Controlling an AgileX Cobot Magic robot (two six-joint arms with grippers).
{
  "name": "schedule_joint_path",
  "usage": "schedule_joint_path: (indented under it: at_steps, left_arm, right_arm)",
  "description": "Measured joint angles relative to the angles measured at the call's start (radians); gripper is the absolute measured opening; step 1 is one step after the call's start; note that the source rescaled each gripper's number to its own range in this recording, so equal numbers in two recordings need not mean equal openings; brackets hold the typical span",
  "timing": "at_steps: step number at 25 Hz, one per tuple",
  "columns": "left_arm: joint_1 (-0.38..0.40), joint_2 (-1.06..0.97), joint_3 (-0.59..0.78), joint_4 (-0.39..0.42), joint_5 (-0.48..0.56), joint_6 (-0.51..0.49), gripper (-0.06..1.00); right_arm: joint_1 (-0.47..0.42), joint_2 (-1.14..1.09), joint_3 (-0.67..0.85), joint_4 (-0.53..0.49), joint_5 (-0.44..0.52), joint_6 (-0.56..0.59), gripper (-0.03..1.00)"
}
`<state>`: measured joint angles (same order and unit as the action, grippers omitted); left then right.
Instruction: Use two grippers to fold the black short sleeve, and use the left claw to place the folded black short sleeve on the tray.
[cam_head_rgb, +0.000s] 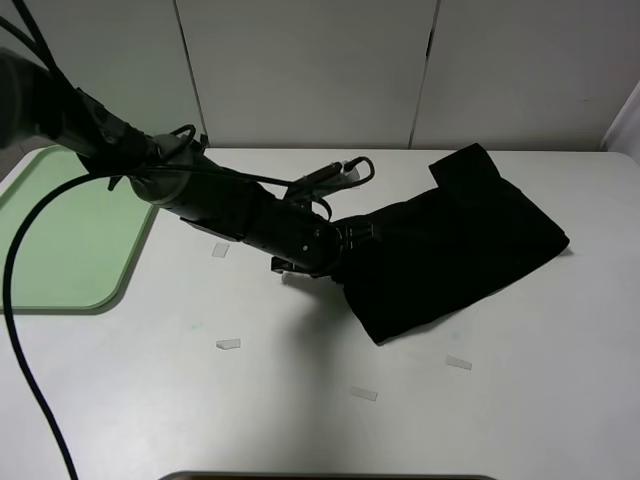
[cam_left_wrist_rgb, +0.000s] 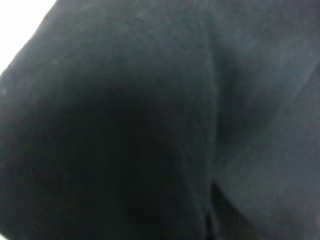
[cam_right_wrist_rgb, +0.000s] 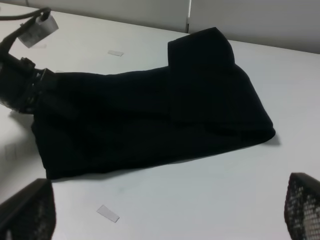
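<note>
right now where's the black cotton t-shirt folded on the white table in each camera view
exterior high: the black cotton t-shirt lies right of centre on the white table.
left wrist: the shirt fills almost the whole picture, seen very close.
right wrist: the shirt spans the middle of the picture.
shared landmark: the left gripper at the shirt's edge, visible in the exterior and right wrist views only.

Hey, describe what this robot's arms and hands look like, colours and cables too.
The left arm is black, built of jointed segments, with a thin black cable looping off it. A small silver-white tag sits near its black left hand. Of the right hand, only two dark fingers with a dotted mesh texture show.
</note>
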<state>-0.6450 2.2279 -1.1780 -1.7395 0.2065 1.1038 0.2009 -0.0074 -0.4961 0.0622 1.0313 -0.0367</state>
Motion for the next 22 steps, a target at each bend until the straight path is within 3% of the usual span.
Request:
schedule_joint_path:
  at_steps: [3, 6, 9, 14, 18, 22]
  left_arm:
    - [0.012, 0.000, 0.000, 0.017, 0.022, 0.000, 0.09]
    - [0.051, -0.021, 0.003, 0.139, 0.065, -0.012, 0.09]
    - [0.112, -0.071, 0.003, 0.367, 0.094, -0.071, 0.09]
    - [0.215, -0.150, 0.003, 0.856, 0.140, -0.238, 0.09]
    - [0.276, -0.201, 0.003, 1.210, 0.246, -0.277, 0.09]
    - [0.324, -0.237, 0.003, 1.468, 0.382, -0.289, 0.09]
  right_arm:
    - [0.000, 0.000, 0.000, 0.000, 0.000, 0.000, 1.00]
    - [0.000, 0.000, 0.000, 0.000, 0.000, 0.000, 1.00]
    - [0.000, 0.000, 0.000, 0.000, 0.000, 0.000, 1.00]
    - [0.000, 0.000, 0.000, 0.000, 0.000, 0.000, 1.00]
    - [0.000, 0.000, 0.000, 0.000, 0.000, 0.000, 1.00]
    - [0.000, 0.000, 0.000, 0.000, 0.000, 0.000, 1.00]
